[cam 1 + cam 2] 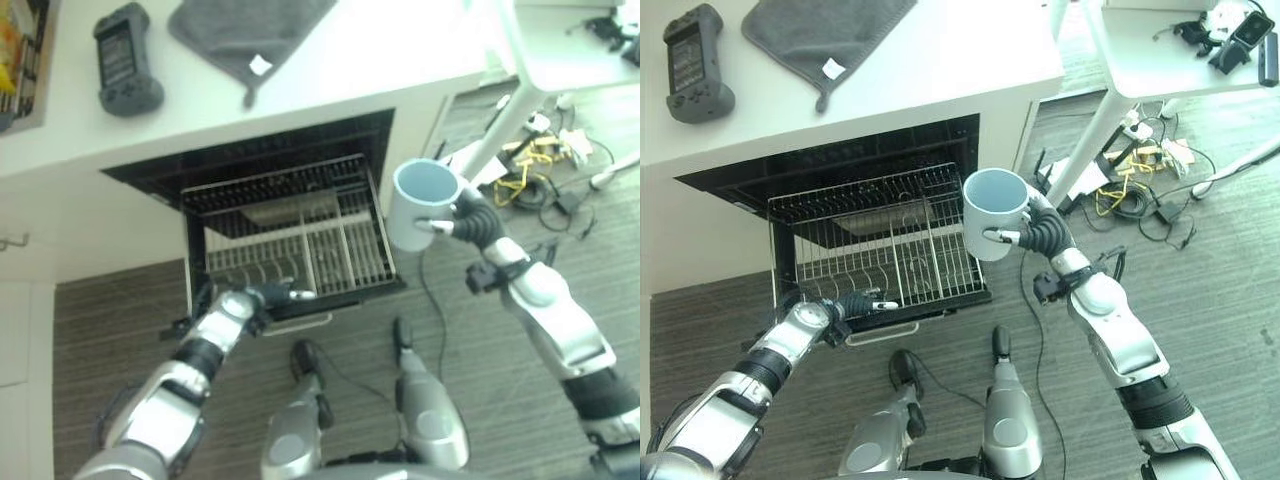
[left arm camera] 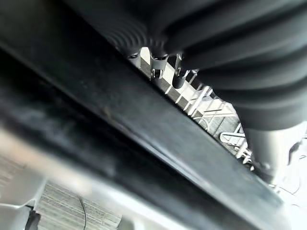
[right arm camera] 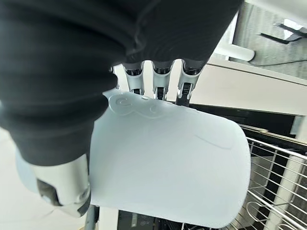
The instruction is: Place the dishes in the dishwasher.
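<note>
In the left eye view, a pale blue mug is held up in the air by the right hand, whose fingers and thumb are wrapped round it. The mug is upright, its mouth open toward the camera, and it hangs just beside the right edge of the pulled-out wire rack of the dishwasher. The left hand lies at the front edge of the rack, low in the picture; whether its fingers are clasped on the edge cannot be told. On the white counter above the dishwasher a grey cloth and a dark handheld controller are seen, well apart from the mug.

In the right eye view, the same scene is shown. A white table leg slants down to the floor right of the dishwasher, with a tangle of cables near its foot.

In the left wrist view, a dark bar is crossed by the fingers of the left hand, with rack wires beyond them; the grip cannot be judged.

In the right wrist view, the mug is clasped in the right hand, the fingers curled over its far side. The wire rack is seen beyond and below it.
</note>
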Robot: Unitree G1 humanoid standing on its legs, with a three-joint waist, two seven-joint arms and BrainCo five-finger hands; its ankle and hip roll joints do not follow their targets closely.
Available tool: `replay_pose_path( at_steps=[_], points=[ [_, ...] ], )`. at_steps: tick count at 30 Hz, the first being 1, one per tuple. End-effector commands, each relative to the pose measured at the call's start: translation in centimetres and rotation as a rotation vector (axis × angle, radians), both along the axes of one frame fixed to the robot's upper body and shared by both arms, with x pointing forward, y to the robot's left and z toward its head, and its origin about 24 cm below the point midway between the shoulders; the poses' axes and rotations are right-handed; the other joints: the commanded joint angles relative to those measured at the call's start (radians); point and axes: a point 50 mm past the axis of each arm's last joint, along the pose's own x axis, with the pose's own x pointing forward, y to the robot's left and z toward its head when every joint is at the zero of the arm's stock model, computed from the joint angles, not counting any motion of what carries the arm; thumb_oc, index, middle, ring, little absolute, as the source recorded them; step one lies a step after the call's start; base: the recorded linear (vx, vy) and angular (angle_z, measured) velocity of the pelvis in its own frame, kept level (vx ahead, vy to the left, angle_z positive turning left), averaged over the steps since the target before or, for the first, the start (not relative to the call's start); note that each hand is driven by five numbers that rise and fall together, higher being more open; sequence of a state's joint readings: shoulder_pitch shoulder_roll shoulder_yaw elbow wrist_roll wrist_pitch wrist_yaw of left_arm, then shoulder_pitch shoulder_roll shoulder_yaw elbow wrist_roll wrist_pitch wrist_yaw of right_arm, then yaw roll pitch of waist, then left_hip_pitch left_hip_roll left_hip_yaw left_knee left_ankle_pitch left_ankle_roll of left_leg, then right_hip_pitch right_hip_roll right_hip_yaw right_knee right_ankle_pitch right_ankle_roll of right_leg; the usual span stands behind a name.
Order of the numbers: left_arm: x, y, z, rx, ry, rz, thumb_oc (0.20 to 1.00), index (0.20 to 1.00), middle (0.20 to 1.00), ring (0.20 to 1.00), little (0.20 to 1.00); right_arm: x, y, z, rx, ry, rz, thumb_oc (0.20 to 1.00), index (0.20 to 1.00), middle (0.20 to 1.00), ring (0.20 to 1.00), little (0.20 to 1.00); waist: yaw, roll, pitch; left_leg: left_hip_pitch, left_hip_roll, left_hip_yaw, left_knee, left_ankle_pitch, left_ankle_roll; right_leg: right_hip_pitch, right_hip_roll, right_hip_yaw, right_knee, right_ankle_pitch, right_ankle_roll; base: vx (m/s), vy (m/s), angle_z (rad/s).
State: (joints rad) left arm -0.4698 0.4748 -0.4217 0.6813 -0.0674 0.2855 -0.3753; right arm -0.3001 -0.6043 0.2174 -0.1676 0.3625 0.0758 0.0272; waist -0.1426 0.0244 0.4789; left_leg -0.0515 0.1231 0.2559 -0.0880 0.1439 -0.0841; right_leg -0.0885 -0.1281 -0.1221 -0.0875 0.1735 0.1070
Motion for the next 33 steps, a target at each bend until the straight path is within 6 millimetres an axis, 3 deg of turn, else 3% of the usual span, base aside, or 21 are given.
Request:
replay_pose_path(
  at_steps=[1, 7, 17, 24, 30, 33],
  points=[
    [-7.4, 0.5, -6.8, -0.121, 0.441, 0.048, 1.0, 1.0, 1.0, 1.0, 1.0, -0.1, 0.9, 3.4, 0.02, -0.161, 0.046, 0.2, 0.2, 0.2, 0.2, 0.2, 0.046, -0.038, -0.037, -0.052, -0.051, -0.054, 0.08, -0.118, 0.058, -0.006, 0.015, 0.017, 0.073, -0.121, 0.044, 0.01, -0.122, 0.01],
    [-9.6, -0.8, -8.0, -0.231, 0.481, 0.067, 1.0, 1.0, 1.0, 1.0, 1.0, 1.5, 1.1, 2.1, -0.04, -0.08, 0.034, 0.2, 0.2, 0.2, 0.2, 0.2, 0.105, -0.047, -0.015, -0.085, -0.049, -0.078, 0.095, -0.112, 0.051, 0.013, 0.016, -0.017, 0.052, -0.119, 0.037, -0.02, -0.084, 0.1],
    [-8.5, -1.6, -7.2, -0.251, 0.479, 0.025, 1.0, 1.0, 1.0, 1.0, 1.0, 6.5, 0.9, 1.2, -0.095, 0.08, -0.073, 0.2, 0.2, 0.2, 0.2, 0.2, 0.19, -0.038, 0.006, -0.154, -0.059, -0.121, 0.117, -0.093, 0.03, 0.021, 0.004, -0.077, 0.032, -0.12, 0.024, -0.01, -0.042, 0.14],
    [-7.2, -3.1, -6.6, -0.28, 0.48, 0.008, 1.0, 1.0, 1.0, 1.0, 1.0, 10.1, -1.0, 2.1, -0.034, 0.206, -0.202, 0.2, 0.2, 0.2, 0.2, 0.2, 0.231, -0.001, 0.021, -0.203, -0.081, -0.154, 0.127, -0.085, 0.018, -0.025, -0.01, -0.098, 0.047, -0.128, 0.014, -0.01, 0.023, 0.17],
    [-7.1, -3.8, -7.0, -0.289, 0.488, 0.015, 1.0, 1.0, 1.0, 1.0, 1.0, 11.8, -2.5, 3.4, -0.017, 0.278, -0.303, 0.2, 0.2, 0.2, 0.2, 0.2, 0.24, 0.037, 0.041, -0.225, -0.093, -0.168, 0.113, -0.074, 0.014, -0.083, -0.015, -0.092, 0.079, -0.137, 0.008, 0.0, 0.059, 0.03],
    [-7.3, -4.2, -7.2, -0.309, 0.476, 0.016, 1.0, 1.0, 1.0, 1.0, 1.0, 12.2, -3.7, 2.9, 0.001, 0.323, -0.363, 0.2, 0.2, 0.2, 0.2, 0.2, 0.239, 0.057, 0.041, -0.243, -0.095, -0.172, 0.104, -0.068, 0.015, -0.125, -0.015, -0.083, 0.099, -0.139, 0.006, 0.01, 0.092, -0.04]
  ],
)
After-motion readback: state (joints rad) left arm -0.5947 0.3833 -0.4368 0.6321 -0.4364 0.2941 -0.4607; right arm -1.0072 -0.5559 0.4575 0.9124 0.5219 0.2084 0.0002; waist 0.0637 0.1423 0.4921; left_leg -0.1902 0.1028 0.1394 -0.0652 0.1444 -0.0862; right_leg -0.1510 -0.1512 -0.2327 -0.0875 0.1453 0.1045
